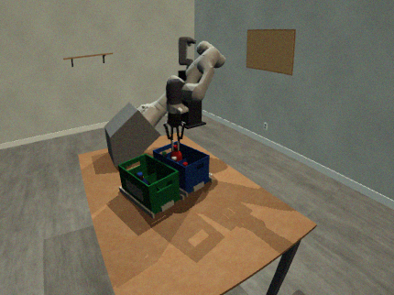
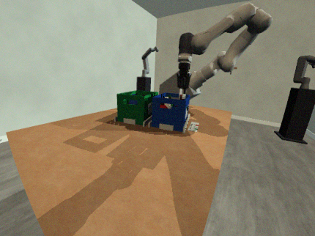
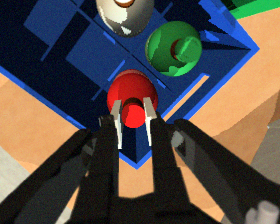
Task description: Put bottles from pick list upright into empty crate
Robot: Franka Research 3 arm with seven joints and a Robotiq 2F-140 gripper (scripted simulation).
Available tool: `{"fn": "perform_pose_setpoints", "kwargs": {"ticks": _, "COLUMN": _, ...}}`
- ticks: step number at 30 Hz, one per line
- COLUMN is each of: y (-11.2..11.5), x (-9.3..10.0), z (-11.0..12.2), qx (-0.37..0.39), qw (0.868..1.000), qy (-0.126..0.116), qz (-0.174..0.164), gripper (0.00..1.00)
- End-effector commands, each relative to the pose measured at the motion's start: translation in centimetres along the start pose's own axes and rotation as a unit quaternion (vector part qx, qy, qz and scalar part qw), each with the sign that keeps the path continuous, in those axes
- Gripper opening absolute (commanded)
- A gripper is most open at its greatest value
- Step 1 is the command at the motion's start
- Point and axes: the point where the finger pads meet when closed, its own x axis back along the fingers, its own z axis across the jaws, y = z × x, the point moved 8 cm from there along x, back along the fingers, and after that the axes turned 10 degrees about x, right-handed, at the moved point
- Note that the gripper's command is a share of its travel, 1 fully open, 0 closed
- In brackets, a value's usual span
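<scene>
My gripper (image 1: 174, 140) (image 2: 182, 90) (image 3: 133, 109) points straight down and is shut on the cap of a red-label bottle (image 1: 177, 155) (image 3: 131, 94). The bottle stands upright in a corner cell of the blue crate (image 1: 196, 169) (image 2: 171, 119) (image 3: 219, 71). A green-label bottle (image 3: 170, 50) and a white-label bottle (image 3: 125, 16) stand in neighbouring cells of that crate. The green crate (image 1: 158, 191) (image 2: 131, 110) stands right beside it and holds more bottles, one with a blue cap (image 1: 139, 175). The pick list (image 2: 194, 127) lies on the table on the blue crate's far side; its lines are too small to read.
A grey box (image 1: 128, 133) leans at the back of the table behind the crates. A black pedestal (image 2: 297, 116) with a small robot arm stands on the floor to the right, and another (image 2: 143, 83) stands behind the green crate. The wooden table (image 1: 220, 236) stretches forward.
</scene>
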Motion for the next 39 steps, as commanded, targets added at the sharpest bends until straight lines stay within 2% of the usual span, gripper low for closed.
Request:
{"fn": "perform_pose_setpoints", "kwargs": {"ticks": 1, "y": -0.3, "x": 0.0, "z": 0.2, "qx": 0.003, "qw": 1.0, "qy": 0.004, "qz": 0.006, "gripper": 0.0}}
{"fn": "perform_pose_setpoints", "kwargs": {"ticks": 39, "y": -0.3, "x": -1.1, "z": 0.2, "qx": 0.003, "qw": 1.0, "qy": 0.004, "qz": 0.006, "gripper": 0.0}}
